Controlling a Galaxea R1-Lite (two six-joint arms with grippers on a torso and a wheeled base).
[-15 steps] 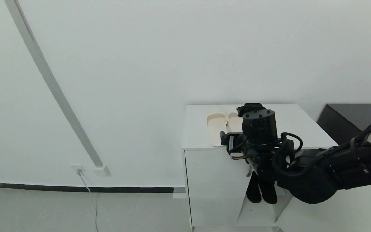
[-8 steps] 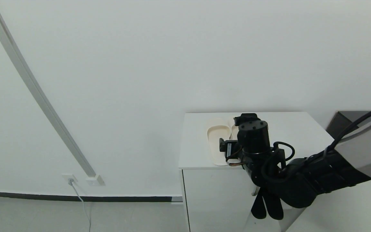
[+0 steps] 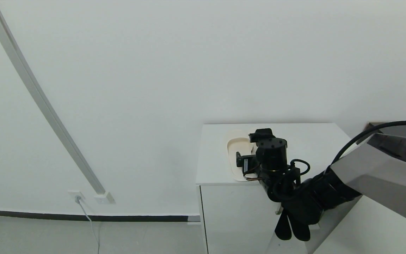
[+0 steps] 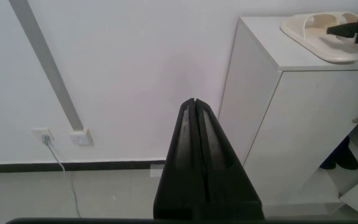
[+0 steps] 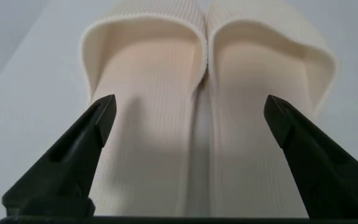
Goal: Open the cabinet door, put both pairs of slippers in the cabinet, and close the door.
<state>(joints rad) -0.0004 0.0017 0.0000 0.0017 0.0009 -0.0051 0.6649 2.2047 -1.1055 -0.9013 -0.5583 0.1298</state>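
Straddles the cream slippers (image 5: 148,74) on top of the cabinet (image 3: 214,158) with the right hand (image 5: 190,106) released, spread wide either side of the pair. Holds the left hand (image 4: 195,109) clenched on nothing, off the cabinet's left side. Black slippers (image 3: 291,228) low inside the cabinet.

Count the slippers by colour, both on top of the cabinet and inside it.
Cream ribbed slippers, side by side on top of the white cabinet: 2
Black slippers, inside the open cabinet: 2
Total: 4
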